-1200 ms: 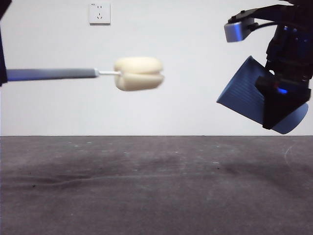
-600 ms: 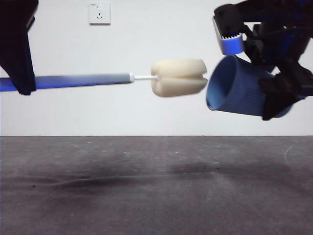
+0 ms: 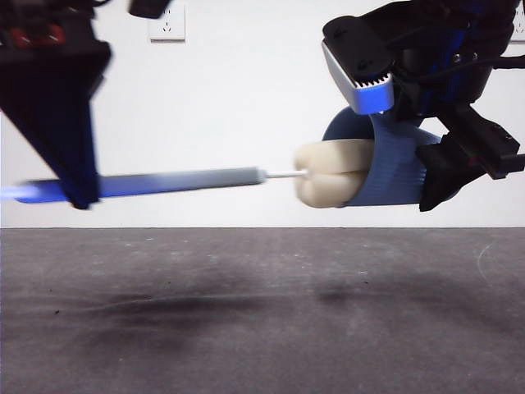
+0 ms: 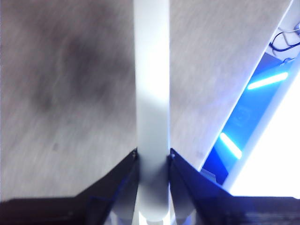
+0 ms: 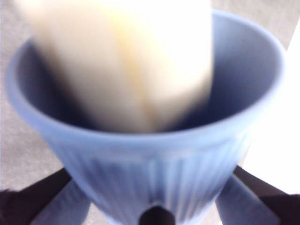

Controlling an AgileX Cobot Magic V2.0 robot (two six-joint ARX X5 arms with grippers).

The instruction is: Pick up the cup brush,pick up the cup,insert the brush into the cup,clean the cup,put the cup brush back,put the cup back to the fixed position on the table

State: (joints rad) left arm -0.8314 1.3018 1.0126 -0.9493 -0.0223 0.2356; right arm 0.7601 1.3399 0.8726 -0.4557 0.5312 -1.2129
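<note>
**Brush head entered into the cup, both held above the counter**

The cup brush (image 3: 189,180) is gripped by the left claw (image 4: 152,157) near the end of its grey handle, the two black jaws being pressed against the handle on either side; in the front view the brush is held roughly level, well above the counter (image 3: 246,312), with the thin white neck pointed toward the cup (image 3: 390,168); the cream sponge head is seen partly inside the cup's mouth, its rear part left outside the rim. The cup is grasped by the right claw (image 5: 154,206), whose jaws are seen on either side of the ribbed blue wall near the base; the cup is tipped onto its side in the air, the mouth turned toward the brush; in the right wrist view the sponge is shown blurred, filling much of the opening. Neither object is touched by the counter; faint shadows are cast on the dark grey surface beneath them. A white wall socket (image 3: 166,25) is seen behind.
</note>
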